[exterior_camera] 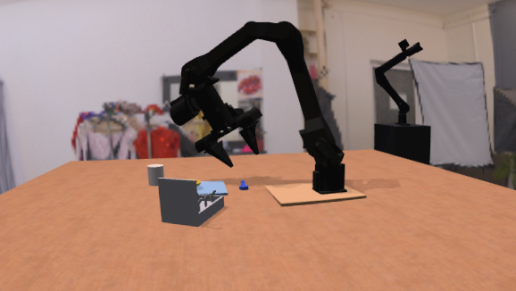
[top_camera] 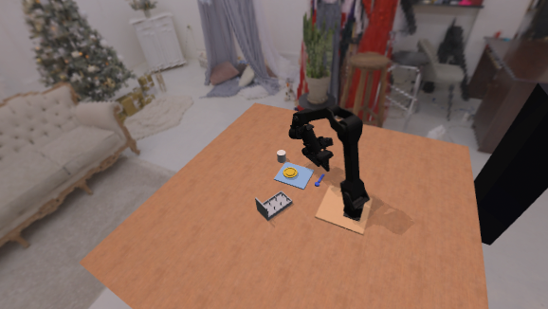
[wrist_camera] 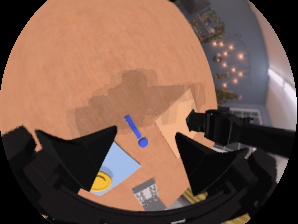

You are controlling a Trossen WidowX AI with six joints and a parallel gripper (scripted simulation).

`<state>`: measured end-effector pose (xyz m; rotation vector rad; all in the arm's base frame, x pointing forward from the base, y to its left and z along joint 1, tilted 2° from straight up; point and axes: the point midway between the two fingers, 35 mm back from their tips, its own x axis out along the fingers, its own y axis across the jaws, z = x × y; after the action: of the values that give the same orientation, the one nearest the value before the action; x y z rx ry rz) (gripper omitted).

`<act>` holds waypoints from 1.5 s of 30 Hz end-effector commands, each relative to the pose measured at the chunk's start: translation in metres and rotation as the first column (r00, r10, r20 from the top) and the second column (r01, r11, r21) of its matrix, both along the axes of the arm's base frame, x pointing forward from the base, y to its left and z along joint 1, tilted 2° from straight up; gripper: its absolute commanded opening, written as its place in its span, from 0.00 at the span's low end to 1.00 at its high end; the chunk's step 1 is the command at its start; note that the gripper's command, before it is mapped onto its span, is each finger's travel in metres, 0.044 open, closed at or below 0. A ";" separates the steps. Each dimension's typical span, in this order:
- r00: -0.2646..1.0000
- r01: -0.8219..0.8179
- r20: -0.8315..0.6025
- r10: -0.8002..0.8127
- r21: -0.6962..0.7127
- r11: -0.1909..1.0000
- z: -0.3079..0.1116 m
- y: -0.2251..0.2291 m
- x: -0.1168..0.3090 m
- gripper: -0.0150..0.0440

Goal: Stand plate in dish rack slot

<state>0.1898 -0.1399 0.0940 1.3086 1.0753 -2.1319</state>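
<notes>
The yellow round plate [top_camera: 290, 172] [exterior_camera: 198, 183] [wrist_camera: 101, 181] lies flat on a light blue mat [top_camera: 303, 181] [exterior_camera: 217, 187] [wrist_camera: 126, 165]. In the wrist view the left finger partly covers it. The dish rack [top_camera: 261, 208] [exterior_camera: 178, 202] [wrist_camera: 156, 203] stands on the table, with a tall grey panel at one end and short dark rails rising from its pale base. No plate shows in its slots. My gripper [exterior_camera: 245, 160] [wrist_camera: 147, 132] is open and empty, tilted downward, high above the table and off to the arm-base side of the plate.
A blue spoon-like object [top_camera: 319, 180] [exterior_camera: 243, 186] [wrist_camera: 133, 128] lies between the mat and the arm's base. A grey-white cup [top_camera: 282, 156] [exterior_camera: 155, 175] stands beyond the mat. The arm's base stands on a light wooden board [top_camera: 332, 218] [exterior_camera: 290, 197] [wrist_camera: 172, 121].
</notes>
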 end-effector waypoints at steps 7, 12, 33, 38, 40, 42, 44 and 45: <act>0.986 -0.163 0.053 0.160 0.061 0.985 -0.001 0.002 0.011 0.93; 0.947 -0.312 0.106 0.302 0.105 0.944 -0.002 0.004 0.021 0.93; 0.542 -0.839 0.330 0.773 0.156 0.521 -0.001 0.016 0.062 0.93; 0.398 -0.917 0.372 0.839 0.140 0.373 0.000 0.019 0.072 0.93; 0.337 -0.941 0.386 0.858 0.131 0.311 0.001 0.021 0.076 0.93; 0.275 -0.962 0.400 0.875 0.121 0.247 0.001 0.022 0.080 0.93; 0.211 -0.977 0.411 0.887 0.110 0.181 0.002 0.024 0.084 0.93; 0.178 -0.983 0.416 0.891 0.104 0.148 0.002 0.025 0.086 0.93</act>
<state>0.2687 -0.1176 0.0925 0.6238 1.6124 -0.8108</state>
